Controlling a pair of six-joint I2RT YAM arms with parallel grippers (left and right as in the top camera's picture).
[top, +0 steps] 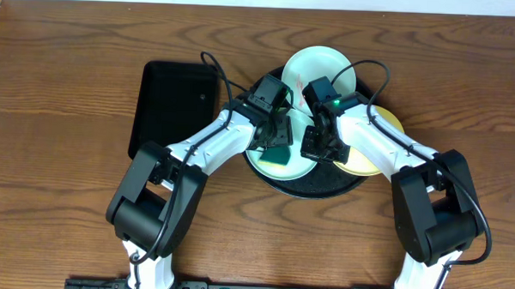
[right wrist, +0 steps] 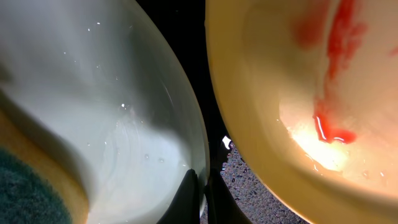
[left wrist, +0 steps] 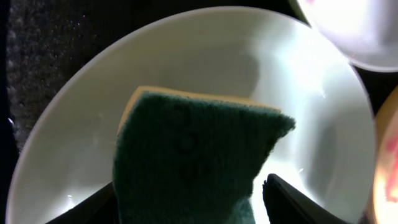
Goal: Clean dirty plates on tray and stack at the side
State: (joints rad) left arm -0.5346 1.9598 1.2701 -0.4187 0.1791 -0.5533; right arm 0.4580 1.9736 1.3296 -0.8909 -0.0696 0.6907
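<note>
Plates number three, all on the round black tray (top: 325, 186) mid-worktop (top: 62, 78): a far mint plate (top: 320, 65), a near mint plate (top: 258, 166) at the left, and a yellow plate (top: 385, 125) at the right with a red smear (right wrist: 333, 93). One green sponge (left wrist: 186, 155) lies in the near mint plate, between the parted jaws of the left gripper (top: 279, 137). The right gripper (right wrist: 202, 194) is pinched together at that plate's right rim. One rectangular tray (top: 173, 107) sits left.

Worktop (top: 62, 86): brown wood grain.
Round black tray (top: 318, 189): lies on the worktop toward the far edge, about mid-width.
Rectangular black tray (top: 173, 99): lies flat nearby, toward the worktop's left edge.
</note>
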